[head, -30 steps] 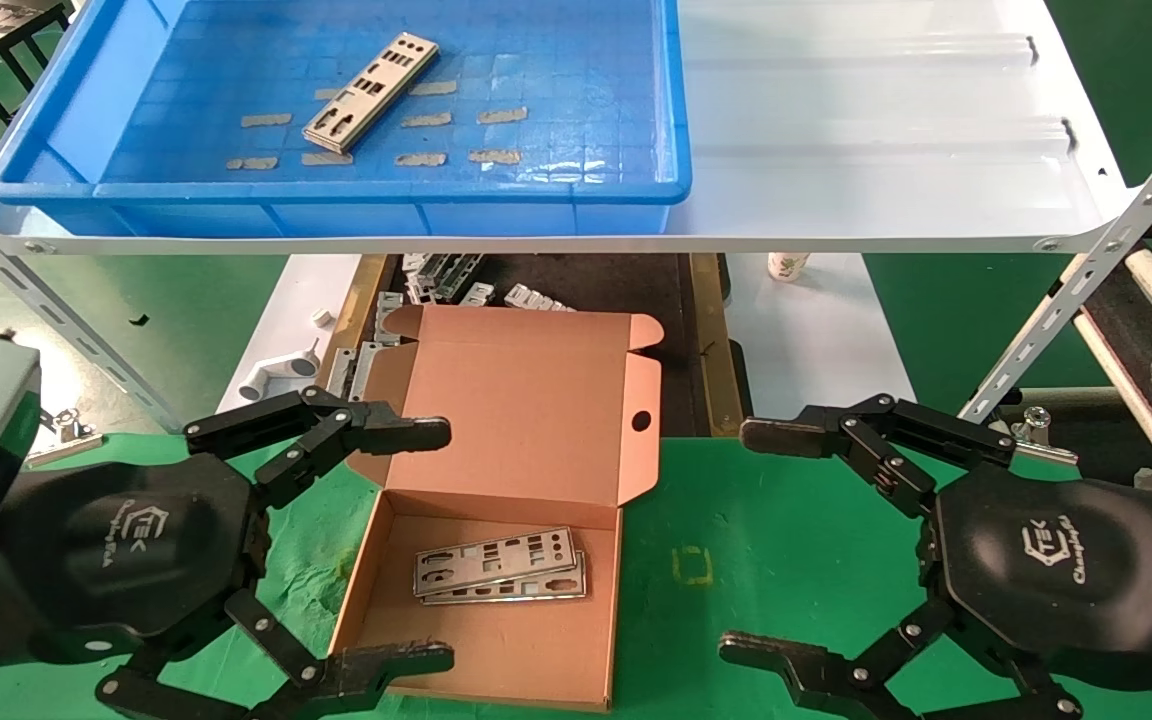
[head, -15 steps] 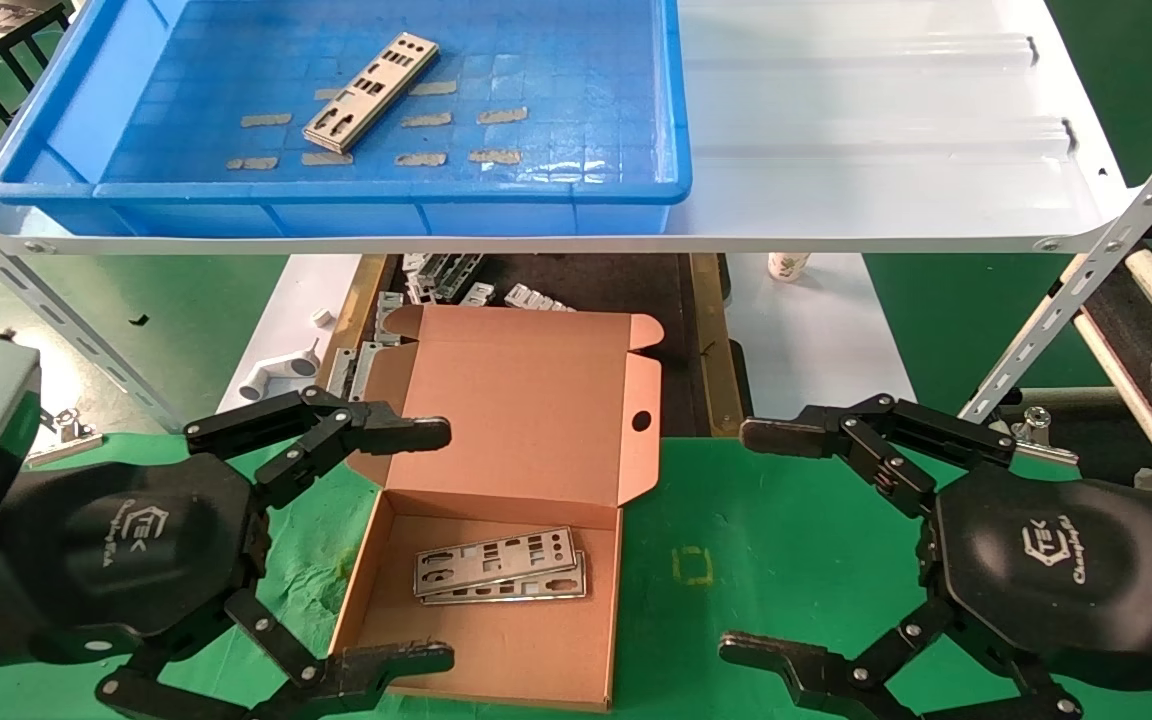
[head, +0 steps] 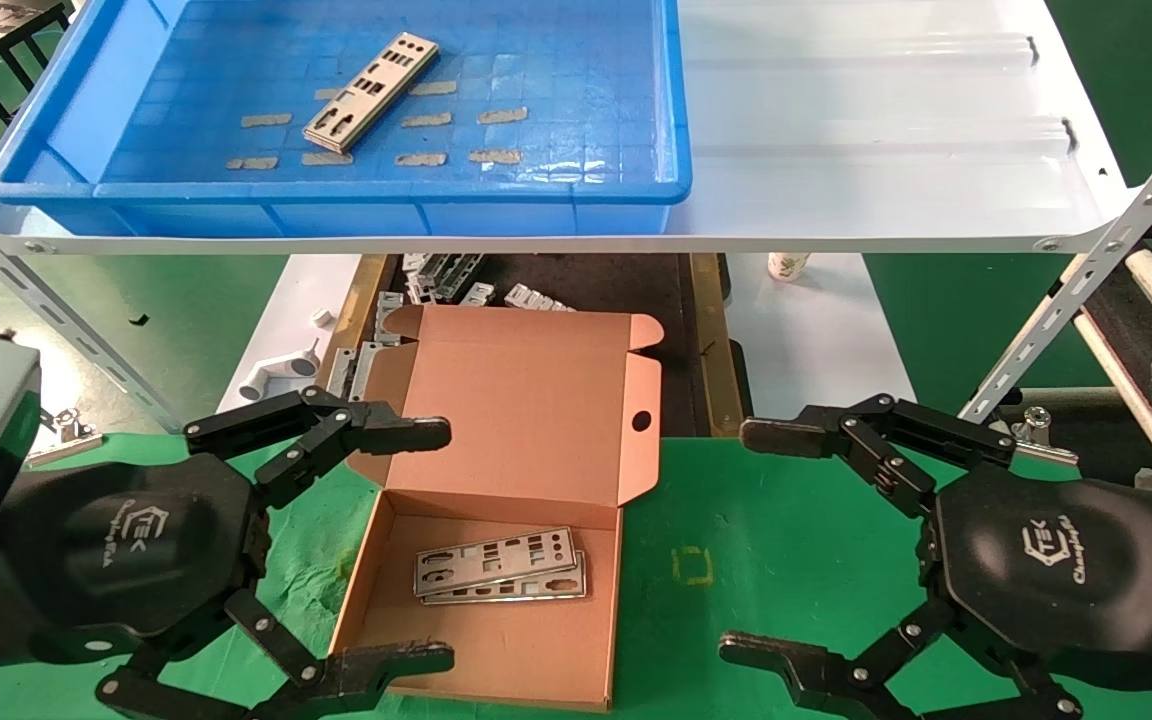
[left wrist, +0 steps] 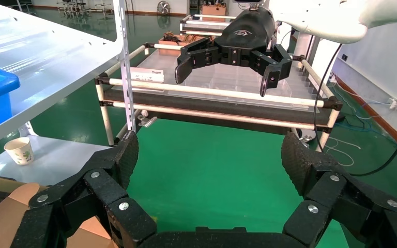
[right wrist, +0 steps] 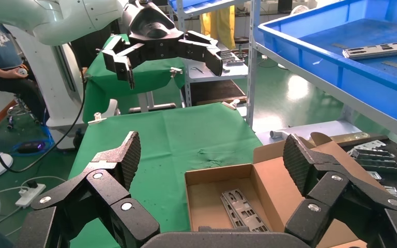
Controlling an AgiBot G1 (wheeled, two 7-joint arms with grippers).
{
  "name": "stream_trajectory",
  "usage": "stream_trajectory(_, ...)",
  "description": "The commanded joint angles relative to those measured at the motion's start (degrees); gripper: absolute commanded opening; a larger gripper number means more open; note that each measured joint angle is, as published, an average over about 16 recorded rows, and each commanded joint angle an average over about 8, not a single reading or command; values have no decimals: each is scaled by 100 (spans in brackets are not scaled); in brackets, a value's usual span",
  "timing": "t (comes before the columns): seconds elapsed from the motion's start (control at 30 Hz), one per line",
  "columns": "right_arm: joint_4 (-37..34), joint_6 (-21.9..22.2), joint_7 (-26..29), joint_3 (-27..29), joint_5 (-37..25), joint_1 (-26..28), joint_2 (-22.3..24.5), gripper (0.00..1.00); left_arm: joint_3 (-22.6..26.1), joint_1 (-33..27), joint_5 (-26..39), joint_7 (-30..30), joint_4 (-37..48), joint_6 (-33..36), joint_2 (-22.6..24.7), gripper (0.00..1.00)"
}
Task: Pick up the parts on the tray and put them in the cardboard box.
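Observation:
One silver punched plate (head: 370, 92) lies on the floor of the blue tray (head: 386, 190) on the white shelf; it also shows in the right wrist view (right wrist: 382, 49). The open cardboard box (head: 496, 660) sits on the green cloth below, with two stacked plates (head: 498, 565) inside, also seen in the right wrist view (right wrist: 243, 209). My left gripper (head: 431, 545) is open and empty at the box's left side. My right gripper (head: 761, 545) is open and empty to the right of the box.
A white ribbed shelf sheet (head: 876, 130) carries the tray. Below it lie grey metal brackets (head: 446, 280), a white pipe fitting (head: 276, 375) and a paper cup (head: 786, 265). A slanted shelf strut (head: 1086, 280) stands at the right.

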Motion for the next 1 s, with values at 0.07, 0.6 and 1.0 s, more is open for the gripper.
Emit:
stream_trajectory(0.07,0,0,0,0,0,0,0,100,0,0,0,0,0,0,0,100)
stream_trajectory(0.6,0,0,0,0,0,0,0,100,0,0,0,0,0,0,0,100)
stream_trajectory(1.0,0,0,0,0,0,0,0,100,0,0,1,0,0,0,0,100)
